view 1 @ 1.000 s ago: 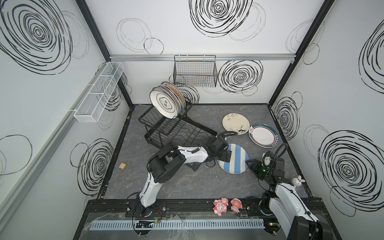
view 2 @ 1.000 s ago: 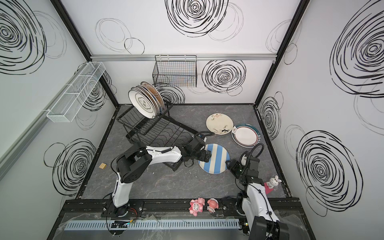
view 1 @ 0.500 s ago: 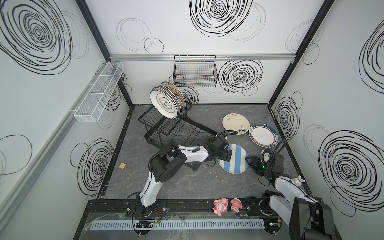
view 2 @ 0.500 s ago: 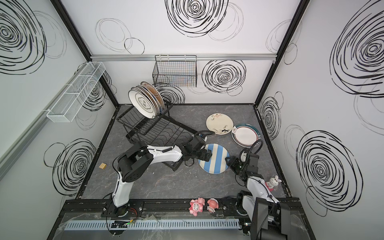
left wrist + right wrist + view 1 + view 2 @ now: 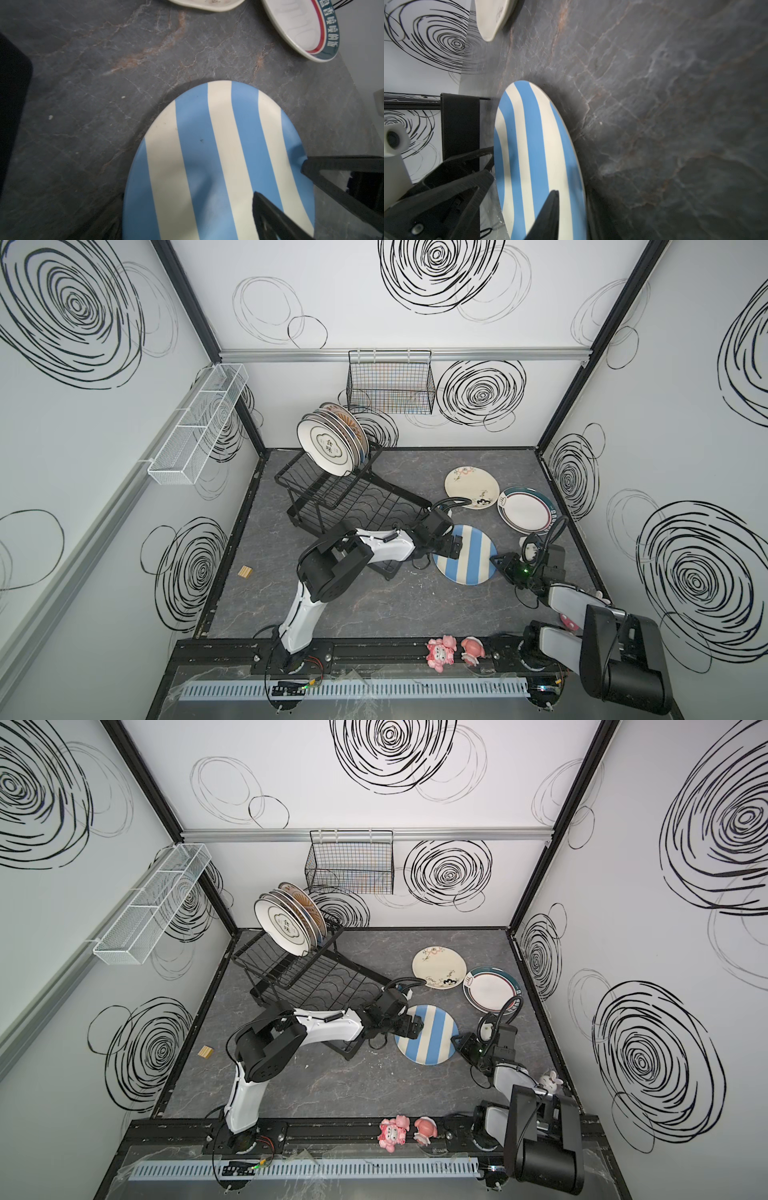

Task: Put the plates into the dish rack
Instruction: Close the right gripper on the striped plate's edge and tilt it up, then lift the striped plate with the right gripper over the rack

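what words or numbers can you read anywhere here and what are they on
"食味": centre of the front white plate standing in the dish rack.
"喷喷的饭": my best reading of the white characters on the teal-rimmed plate; the rest is cut off or blurred.
Cream plate: small drawings, no legible text.
Striped plate: no writing.
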`<state>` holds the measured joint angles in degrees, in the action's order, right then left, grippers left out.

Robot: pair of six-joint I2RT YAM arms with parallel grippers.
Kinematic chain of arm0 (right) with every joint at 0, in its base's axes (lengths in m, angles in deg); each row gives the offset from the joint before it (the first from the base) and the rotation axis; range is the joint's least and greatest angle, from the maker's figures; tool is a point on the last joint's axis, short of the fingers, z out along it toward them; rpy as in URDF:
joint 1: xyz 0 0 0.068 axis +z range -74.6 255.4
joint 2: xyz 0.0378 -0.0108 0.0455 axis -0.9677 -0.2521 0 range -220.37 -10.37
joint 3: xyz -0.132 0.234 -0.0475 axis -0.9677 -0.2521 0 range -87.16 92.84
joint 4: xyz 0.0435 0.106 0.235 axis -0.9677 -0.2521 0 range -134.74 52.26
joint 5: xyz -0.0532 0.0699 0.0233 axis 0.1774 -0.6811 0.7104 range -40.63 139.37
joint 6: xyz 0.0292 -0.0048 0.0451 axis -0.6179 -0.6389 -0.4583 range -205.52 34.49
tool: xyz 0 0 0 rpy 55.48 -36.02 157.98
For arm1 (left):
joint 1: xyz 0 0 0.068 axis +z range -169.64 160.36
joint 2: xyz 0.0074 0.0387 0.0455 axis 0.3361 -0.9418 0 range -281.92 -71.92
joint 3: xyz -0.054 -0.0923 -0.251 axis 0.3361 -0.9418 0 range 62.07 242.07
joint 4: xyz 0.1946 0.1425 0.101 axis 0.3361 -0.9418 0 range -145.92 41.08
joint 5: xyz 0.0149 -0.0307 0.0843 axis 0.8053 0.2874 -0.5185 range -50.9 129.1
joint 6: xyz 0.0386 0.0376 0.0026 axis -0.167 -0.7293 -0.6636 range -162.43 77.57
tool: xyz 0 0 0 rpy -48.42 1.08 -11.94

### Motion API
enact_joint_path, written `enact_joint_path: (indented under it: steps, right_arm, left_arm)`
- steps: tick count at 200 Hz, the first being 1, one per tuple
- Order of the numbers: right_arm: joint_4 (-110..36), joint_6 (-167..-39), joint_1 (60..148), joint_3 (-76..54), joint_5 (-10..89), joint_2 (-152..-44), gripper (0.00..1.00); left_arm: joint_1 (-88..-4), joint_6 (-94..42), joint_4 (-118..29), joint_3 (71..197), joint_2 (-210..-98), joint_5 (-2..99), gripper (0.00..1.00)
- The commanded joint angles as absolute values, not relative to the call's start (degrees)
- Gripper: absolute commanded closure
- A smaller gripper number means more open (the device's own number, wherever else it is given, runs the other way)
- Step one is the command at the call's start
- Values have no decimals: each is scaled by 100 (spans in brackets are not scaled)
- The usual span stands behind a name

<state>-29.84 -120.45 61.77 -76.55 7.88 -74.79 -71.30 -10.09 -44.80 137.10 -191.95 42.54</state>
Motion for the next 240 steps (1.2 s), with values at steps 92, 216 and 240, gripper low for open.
enact_joint_path:
  steps: [92,216,240]
  right_arm:
    - [-4323,-12028,5988,-6872,227,-6190,100]
    - [-5196,-10892,6488,-4218,645,-5638,100]
    - [-4710,-10795,7741,-3632,1530,-5830,100]
  left_arm:
    - [-7162,-859,-4403,13455,-18587,4673,4]
    - [-6323,-1323,-6393,11476,-14561,3906,4]
    - [-5491,-1229,-6553,10703,-13465,4005,4]
